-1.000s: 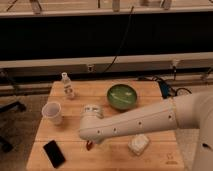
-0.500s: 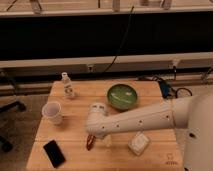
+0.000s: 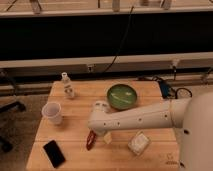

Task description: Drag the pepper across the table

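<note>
The pepper (image 3: 90, 140) is a small dark red chili lying on the light wooden table (image 3: 75, 161), near the front and left of centre. My white arm reaches in from the right. Its gripper (image 3: 103, 136) hangs down from the arm's end, just to the right of the pepper, low over the tabletop. The jaws stand open with nothing held. The arm's rounded end hides the upper part of the gripper. I cannot tell whether a finger touches the pepper.
A white cup (image 3: 52, 112) stands at the left. A flat black phone (image 3: 53, 153) lies at the front left. A green bowl (image 3: 122, 96) sits behind the arm, a small clear bottle (image 3: 67, 86) at the back left, a pale packet (image 3: 138, 143) at the front right.
The arm's end has shifted slightly to the right and the gripper has settled beside the pepper. The pepper has hardly moved.
</note>
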`<state>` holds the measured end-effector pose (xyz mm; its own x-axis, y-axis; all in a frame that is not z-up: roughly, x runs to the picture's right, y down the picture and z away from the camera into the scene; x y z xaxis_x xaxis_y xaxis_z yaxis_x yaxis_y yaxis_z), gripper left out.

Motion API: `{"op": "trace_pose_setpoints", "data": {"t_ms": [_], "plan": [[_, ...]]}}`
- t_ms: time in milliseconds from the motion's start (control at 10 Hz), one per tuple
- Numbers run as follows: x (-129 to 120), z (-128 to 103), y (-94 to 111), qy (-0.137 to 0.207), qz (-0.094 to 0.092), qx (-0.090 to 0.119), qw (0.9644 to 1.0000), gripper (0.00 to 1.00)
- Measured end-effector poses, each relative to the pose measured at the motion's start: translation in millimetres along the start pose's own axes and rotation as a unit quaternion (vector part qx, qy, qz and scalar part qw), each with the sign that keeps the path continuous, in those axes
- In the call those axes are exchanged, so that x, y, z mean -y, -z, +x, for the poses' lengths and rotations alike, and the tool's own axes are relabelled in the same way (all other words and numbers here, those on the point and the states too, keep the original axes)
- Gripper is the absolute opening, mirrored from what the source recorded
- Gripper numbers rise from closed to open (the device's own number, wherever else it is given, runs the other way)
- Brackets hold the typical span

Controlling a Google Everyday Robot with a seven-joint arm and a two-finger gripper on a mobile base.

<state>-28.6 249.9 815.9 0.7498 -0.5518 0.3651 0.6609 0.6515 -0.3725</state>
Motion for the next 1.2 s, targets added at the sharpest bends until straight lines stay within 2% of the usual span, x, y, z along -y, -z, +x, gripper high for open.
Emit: {"op": "trace_pose_setpoints", "data": {"t_ms": [700,1000,1200], "plan": [[14,-6,-4,0.049,-0.004,0.004,0.9988,0.8],[13,-1,-4,0.06,-0.005,0.007,0.9981,0.72],[14,1,-5,0.069,-0.007,0.008,0.9976,0.77]]}}
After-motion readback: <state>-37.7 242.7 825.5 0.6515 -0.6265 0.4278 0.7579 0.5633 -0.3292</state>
